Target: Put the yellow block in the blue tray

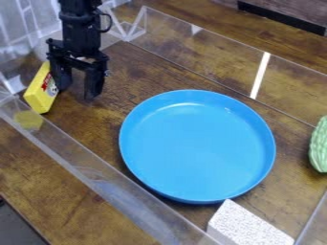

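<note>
The yellow block lies at the left of the wooden table, close to the clear wall, with a small red mark on its upper end. My gripper hangs pointing down just to its right, black fingers spread open, with nothing between them. Its left finger stands right at the block's upper edge; I cannot tell whether they touch. The blue tray is a large round shallow dish, empty, in the middle of the table to the right of the gripper.
A clear plastic wall runs along the front and left of the table. A speckled white-grey pad lies at the front right. A green object shows at the right edge.
</note>
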`<action>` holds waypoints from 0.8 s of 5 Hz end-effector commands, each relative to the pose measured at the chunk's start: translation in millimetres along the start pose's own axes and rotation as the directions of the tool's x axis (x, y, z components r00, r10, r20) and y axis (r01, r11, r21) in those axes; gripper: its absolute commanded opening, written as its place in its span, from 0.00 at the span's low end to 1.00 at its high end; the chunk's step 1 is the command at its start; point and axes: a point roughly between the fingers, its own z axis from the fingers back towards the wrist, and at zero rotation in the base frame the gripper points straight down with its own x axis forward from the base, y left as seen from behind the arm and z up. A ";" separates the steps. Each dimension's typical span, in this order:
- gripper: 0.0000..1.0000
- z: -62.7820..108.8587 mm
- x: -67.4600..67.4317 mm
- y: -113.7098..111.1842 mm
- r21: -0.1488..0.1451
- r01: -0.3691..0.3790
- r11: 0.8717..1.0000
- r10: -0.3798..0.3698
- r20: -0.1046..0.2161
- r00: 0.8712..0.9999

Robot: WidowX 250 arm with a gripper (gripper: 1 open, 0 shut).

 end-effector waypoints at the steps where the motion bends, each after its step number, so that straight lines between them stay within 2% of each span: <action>1: 1.00 14.9 -2.3 17.9 0.028 -0.008 1.000 0.007 0.027 1.000; 2: 1.00 21.0 -3.0 23.6 0.040 0.015 0.999 -0.016 0.031 0.999; 4: 1.00 19.7 8.1 19.7 0.053 -0.024 0.998 0.022 0.035 0.999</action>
